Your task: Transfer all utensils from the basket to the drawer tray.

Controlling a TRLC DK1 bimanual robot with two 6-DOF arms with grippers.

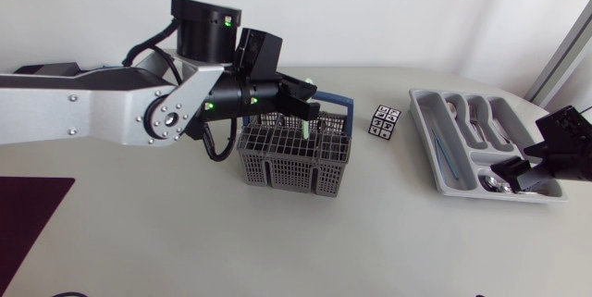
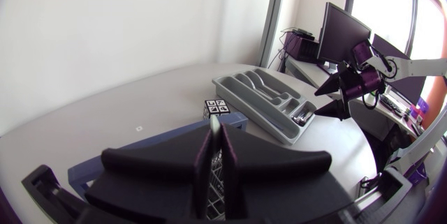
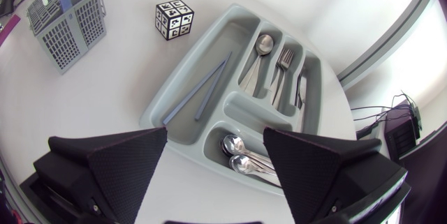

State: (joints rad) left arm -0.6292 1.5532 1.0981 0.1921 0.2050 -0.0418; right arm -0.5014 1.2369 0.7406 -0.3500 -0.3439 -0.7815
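Left gripper (image 1: 308, 110) is closed on a pale green utensil (image 1: 302, 129) standing in the basket (image 1: 294, 160). I judge it best to lift straight up until the tip clears the mesh. Then carry it toward three o'clock, past the marker cube (image 1: 386, 120), to the drawer tray (image 1: 427, 140), where the right gripper (image 1: 523, 173) hangs spread over its five o'clock corner.

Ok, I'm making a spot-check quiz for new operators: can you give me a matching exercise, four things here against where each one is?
Things: A chopsticks; B patterned cube; C small spoons; D pale utensil handle.
Places: 1 pinched in the left end effector, over the basket; 2 tray's long compartment; 3 on the table between basket and tray; 4 tray's end compartment, under the open right end effector.
Pairs: A-2, B-3, C-4, D-1.
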